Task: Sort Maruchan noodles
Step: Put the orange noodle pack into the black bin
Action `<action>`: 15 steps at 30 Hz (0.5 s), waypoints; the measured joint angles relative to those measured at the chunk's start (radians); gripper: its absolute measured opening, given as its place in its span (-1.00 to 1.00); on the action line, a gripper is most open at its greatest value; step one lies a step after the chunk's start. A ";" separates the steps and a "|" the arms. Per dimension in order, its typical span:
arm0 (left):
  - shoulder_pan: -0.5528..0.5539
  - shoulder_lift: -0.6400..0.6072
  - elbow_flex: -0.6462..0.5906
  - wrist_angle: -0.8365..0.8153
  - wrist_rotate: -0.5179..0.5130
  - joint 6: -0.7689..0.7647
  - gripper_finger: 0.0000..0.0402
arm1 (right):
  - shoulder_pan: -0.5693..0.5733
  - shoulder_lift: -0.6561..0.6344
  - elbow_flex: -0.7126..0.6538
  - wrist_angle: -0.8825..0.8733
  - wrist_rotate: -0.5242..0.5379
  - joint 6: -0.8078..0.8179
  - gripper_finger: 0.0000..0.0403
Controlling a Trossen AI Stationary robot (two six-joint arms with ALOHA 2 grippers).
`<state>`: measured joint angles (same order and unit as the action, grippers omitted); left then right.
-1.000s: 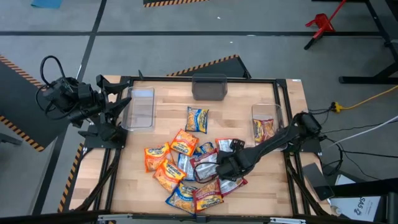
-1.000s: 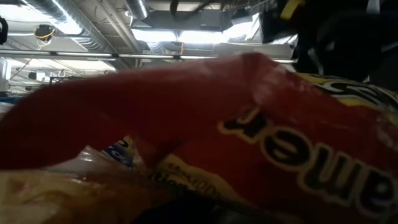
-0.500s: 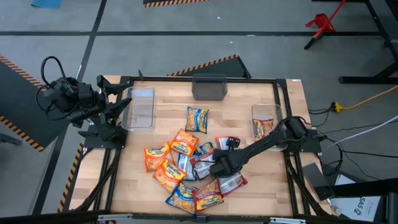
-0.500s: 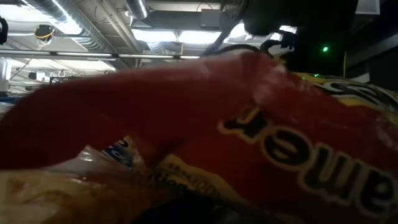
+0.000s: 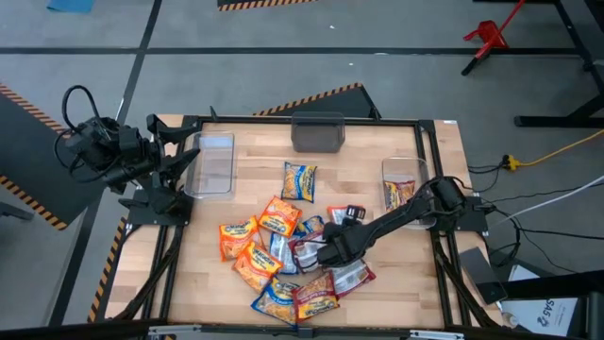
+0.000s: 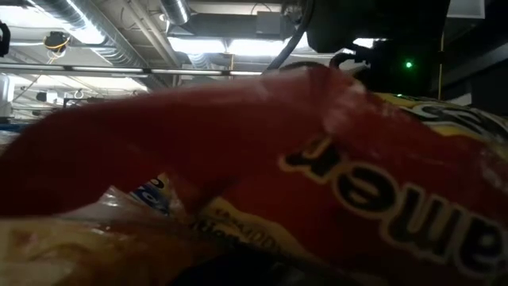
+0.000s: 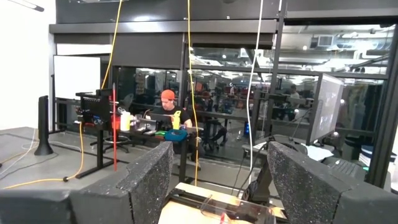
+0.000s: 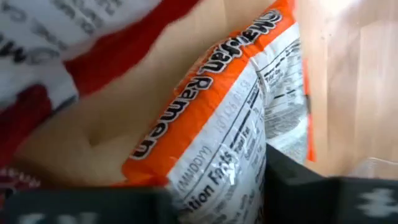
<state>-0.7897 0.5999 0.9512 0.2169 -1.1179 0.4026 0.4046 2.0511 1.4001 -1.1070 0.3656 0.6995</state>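
Note:
The Maruchan noodles (image 5: pixel 283 260) lie in a loose heap on the near middle of the wooden table, orange, red-and-silver and blue-and-yellow packets overlapping. One blue-and-yellow packet (image 5: pixel 299 180) lies apart, farther back. My right gripper (image 5: pixel 332 252) is down on the heap's right side. In its wrist view my right gripper (image 8: pixel 217 196) is shut on a packet with an orange edge and a white printed back (image 8: pixel 230 137). My left gripper (image 7: pixel 217 180) waits open and raised at the table's left edge (image 5: pixel 170 162). My right gripper pinches the orange-edged packet between its two fingers, one finger (image 8: pixel 87 208) on each side of its white printed face (image 8: pixel 217 177). The fingers come from above, slanting in from the table's right. The packet lies on the table among the other packets.
Clear bins stand at the far left (image 5: pixel 212 165), the far middle (image 5: pixel 317 134) and the right (image 5: pixel 404 175); the right one holds a packet (image 5: pixel 398 195). In the low view a red packet (image 6: pixel 317 183) right in front of the lens hides nearly everything.
My right gripper has gone a little toward the table's left edge and down onto the heap of packets, tipping steeper. The packets around it have kept their places.

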 joint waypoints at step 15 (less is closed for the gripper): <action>0.000 0.000 0.000 0.000 0.000 0.000 0.29 | -0.104 -0.154 0.130 -0.093 -0.025 -0.094 -0.96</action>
<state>-0.7897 0.5999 0.9512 0.2171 -1.1179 0.4030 0.3001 1.8975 1.5298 -1.1997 0.3401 0.6052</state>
